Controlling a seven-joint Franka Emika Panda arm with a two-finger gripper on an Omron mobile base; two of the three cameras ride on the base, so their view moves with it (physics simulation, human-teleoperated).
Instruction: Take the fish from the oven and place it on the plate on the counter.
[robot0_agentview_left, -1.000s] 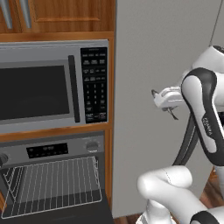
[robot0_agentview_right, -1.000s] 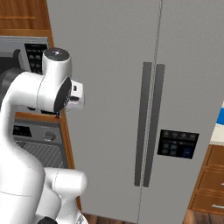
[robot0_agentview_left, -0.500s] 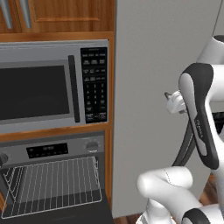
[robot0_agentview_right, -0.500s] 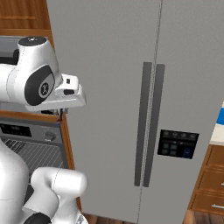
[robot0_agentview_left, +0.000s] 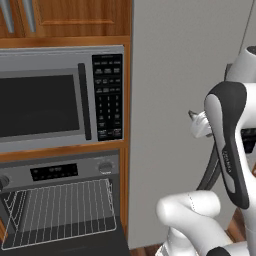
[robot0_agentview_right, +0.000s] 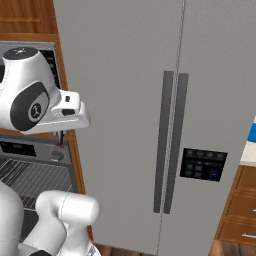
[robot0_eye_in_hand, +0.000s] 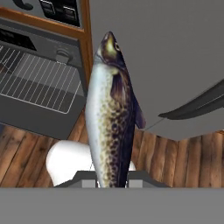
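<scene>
The fish (robot0_eye_in_hand: 109, 118), silver-grey with a speckled brown back, fills the middle of the hand view with its head pointing away. My gripper (robot0_eye_in_hand: 110, 180) is shut on its tail end. The hand hangs in the air in front of the grey refrigerator, to the right of the oven (robot0_agentview_left: 60, 200). The oven door is down and its wire rack (robot0_agentview_left: 60, 212) is bare. In the left base view the hand (robot0_agentview_left: 199, 124) peeks out from behind my forearm. The plate is out of view.
A microwave (robot0_agentview_left: 55, 95) with a keypad sits above the oven. The tall two-door refrigerator (robot0_agentview_right: 170, 125) stands right of the oven. Wooden drawers (robot0_agentview_right: 240, 220) show at the far right edge. Below lies a wooden floor (robot0_eye_in_hand: 175, 162).
The arm has moved only a little with the fish, still beside the oven and in front of the refrigerator. The base has stayed put.
</scene>
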